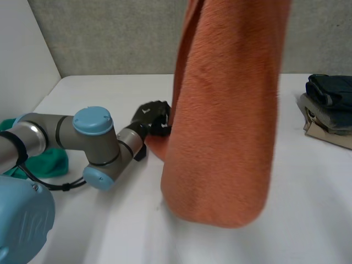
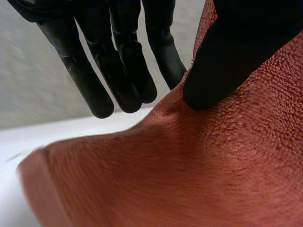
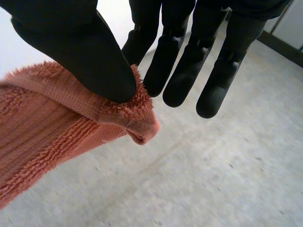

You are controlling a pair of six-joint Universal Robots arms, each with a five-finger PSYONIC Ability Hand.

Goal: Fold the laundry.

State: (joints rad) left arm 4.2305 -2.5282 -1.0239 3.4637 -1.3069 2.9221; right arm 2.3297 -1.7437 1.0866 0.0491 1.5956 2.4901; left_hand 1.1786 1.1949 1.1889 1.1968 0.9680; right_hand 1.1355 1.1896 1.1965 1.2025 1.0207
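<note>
Two hands grip one towel (image 1: 225,110). The right hand (image 3: 75,42) pinches a hemmed corner between its thumb and one finger, with the other fingers straight and clear of the cloth. In the head view the towel hangs from above the frame. This grasp evidently carries the weight and lets the cloth drape to full length, its lower end close to the table (image 1: 308,220); contact cannot be confirmed.

The left hand (image 1: 151,116) meets the towel's side edge low down, just above the table. Its thumb bears on that edge, apparently clamping it against a finger behind, and the other fingers are straight. As judged, this second hold point allows the towel to be spread flat for folding.

A green cloth (image 1: 52,162) lies beside the left arm. A folded stack (image 1: 330,104) sits well apart at the table's right side.
</note>
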